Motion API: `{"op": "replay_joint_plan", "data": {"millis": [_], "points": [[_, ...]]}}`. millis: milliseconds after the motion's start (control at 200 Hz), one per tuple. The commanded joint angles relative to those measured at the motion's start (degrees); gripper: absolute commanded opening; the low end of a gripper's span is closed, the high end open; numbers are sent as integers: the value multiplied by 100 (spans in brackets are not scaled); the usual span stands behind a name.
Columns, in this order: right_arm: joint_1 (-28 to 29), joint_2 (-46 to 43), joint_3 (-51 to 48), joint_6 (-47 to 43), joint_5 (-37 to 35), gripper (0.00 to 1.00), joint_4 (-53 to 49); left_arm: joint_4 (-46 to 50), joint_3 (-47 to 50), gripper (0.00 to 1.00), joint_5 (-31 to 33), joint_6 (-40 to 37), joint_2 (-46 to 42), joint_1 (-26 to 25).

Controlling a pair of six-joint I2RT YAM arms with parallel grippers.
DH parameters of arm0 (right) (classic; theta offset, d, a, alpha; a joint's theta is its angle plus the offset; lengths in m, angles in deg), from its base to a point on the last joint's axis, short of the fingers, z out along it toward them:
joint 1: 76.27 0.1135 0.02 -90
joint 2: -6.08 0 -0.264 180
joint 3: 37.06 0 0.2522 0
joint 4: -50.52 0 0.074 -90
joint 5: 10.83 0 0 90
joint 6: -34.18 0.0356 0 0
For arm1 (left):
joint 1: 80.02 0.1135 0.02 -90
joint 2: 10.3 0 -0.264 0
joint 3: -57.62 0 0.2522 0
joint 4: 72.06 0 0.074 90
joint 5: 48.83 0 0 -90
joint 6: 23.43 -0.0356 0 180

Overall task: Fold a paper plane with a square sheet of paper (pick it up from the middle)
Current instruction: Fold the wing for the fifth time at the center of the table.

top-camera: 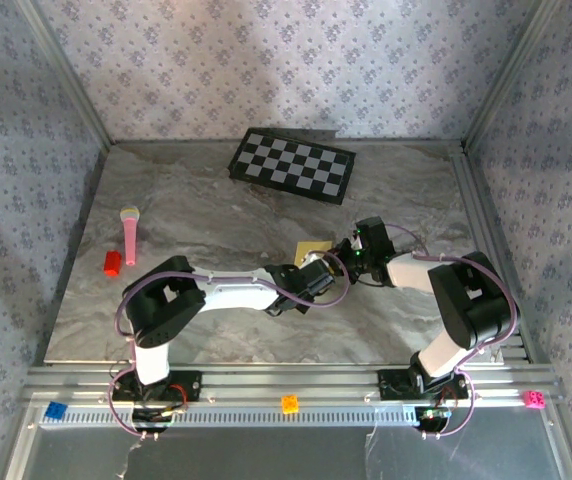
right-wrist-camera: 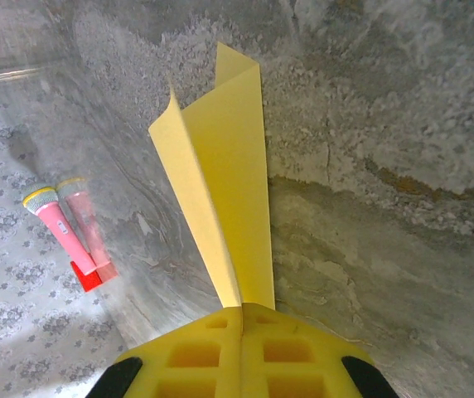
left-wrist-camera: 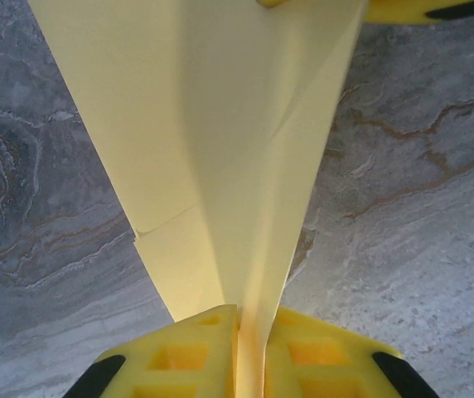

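Square sheet of paper (left-wrist-camera: 220, 149): not flat but doubled along a long centre crease into a narrow tapering shape. It is held over the middle of the surface (top-camera: 196, 200) between both arms, well to the near side of the checkerboard (top-camera: 292, 167). Left claw (left-wrist-camera: 249, 332) is clamped on one end, fingers closed with only the fold between them. Right claw (right-wrist-camera: 243, 319) is pinched together on the other end; its wrist view shows the two layers splaying apart away from the grip. Sheet appears lifted clear of the marble, with a shadow beneath. One short slanted crease shows on the left layer in the left wrist view. Judgement: mid-task. Centre fold is made and some nose folding is probably done. Wings are not clearly formed, so wing folds, flattening and release remain. Pink microphone (top-camera: 129, 232) and red block (top-camera: 113, 262) lie well off to the left, untouched.
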Motion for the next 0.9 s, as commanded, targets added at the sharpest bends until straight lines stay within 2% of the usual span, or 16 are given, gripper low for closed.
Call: {"op": "replay_joint_plan", "data": {"millis": [0, 190, 330, 360, 460, 495, 560, 695, 895], "points": [[-30, -57, -81, 2, 77, 0, -18, 106, -60, 15, 125, 19, -19, -22], [-31, -127, -103, -69, 30, 0, -79, 93, -43, 10, 90, 82, -15, 1], [-55, -266, -81, -328, -74, 10, -413, 65, -4, 9, -17, 317, -25, 80], [-75, -333, -89, -421, -135, 13, -527, 41, 21, 9, -72, 373, -24, 112], [-160, -553, -99, -880, -309, 36, -957, -72, 138, 9, -210, 574, -72, 223], [-222, -618, -66, -1107, -399, 41, -1233, -109, 171, 9, -264, 631, -84, 264], [-373, -720, -35, -1394, -570, 43, -1733, -152, 224, 9, -360, 719, -119, 334], [-644, -1025, -177, -1650, -634, 44, -2020, -256, 347, 9, -546, 906, -164, 455], [-683, -1197, -73, -1868, -689, 45, -2386, -416, 483, 10, -835, 1113, -174, 611]]}}
